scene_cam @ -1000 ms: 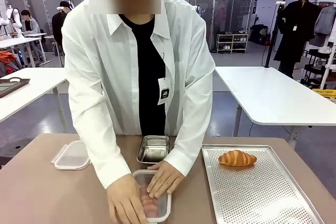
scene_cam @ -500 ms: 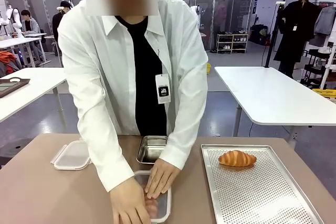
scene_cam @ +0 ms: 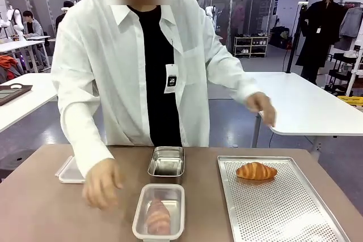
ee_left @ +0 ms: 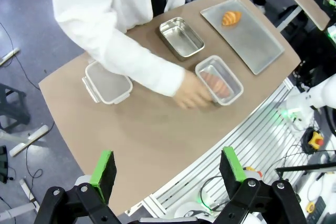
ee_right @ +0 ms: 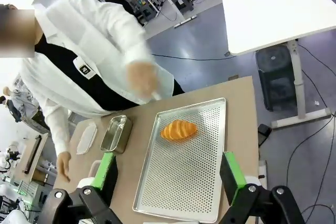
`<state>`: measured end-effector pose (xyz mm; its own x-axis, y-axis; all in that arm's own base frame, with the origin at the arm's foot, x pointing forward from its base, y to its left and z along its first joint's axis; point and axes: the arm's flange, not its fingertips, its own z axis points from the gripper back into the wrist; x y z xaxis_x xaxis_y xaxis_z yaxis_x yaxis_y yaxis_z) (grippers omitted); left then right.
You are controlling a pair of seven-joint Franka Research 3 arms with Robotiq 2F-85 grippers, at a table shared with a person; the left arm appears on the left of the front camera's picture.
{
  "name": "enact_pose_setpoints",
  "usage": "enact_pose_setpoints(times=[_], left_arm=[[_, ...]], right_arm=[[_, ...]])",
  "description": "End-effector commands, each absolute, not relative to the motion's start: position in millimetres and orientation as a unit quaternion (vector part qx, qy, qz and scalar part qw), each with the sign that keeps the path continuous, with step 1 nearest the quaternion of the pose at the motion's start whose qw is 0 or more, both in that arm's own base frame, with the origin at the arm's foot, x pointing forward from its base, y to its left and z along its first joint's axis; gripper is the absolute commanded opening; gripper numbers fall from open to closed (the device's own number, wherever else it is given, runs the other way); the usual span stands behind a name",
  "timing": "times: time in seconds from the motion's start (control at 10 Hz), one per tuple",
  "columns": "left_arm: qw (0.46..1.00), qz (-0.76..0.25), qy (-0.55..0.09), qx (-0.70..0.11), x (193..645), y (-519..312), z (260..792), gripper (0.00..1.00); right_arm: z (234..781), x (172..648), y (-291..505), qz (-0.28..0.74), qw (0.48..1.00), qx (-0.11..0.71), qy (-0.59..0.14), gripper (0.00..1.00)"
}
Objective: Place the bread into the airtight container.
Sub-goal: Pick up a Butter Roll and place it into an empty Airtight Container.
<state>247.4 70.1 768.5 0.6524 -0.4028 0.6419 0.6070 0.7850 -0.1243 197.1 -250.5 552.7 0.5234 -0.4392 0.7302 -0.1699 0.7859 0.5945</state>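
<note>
Front view: golden-brown ridged bread [scene_cam: 256, 170] lying on perforated tray [scene_cam: 283, 208].

Steel tin [scene_cam: 166, 161] mid-table, perforated tray [scene_cam: 283, 208] to its rt, white table [scene_cam: 306, 103] in bkgd

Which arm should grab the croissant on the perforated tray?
Right. The golden croissant lies on the perforated metal tray on the robot's right side, and the open right hand points at it.

Person's hands lifted off the airtight container [scene_cam: 159, 212], one hand [scene_cam: 102, 182] now beside it, other hand [scene_cam: 262, 106] raised away
</note>
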Motion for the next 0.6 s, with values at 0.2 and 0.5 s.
enact_pose_setpoints(times=[0.2, 0.5], left_arm=[[0.891, -0.291, -0.307, -0.163, 247.0, 69.7, 770.7, 1.0], [0.891, -0.291, -0.307, -0.163, 247.0, 69.7, 770.7, 1.0]], right_arm=[[554.5, 198.7, -248.3, -0.077, 0.812, 0.318, -0.483, 0.99], [554.5, 198.7, -248.3, -0.077, 0.812, 0.318, -0.483, 0.99]])
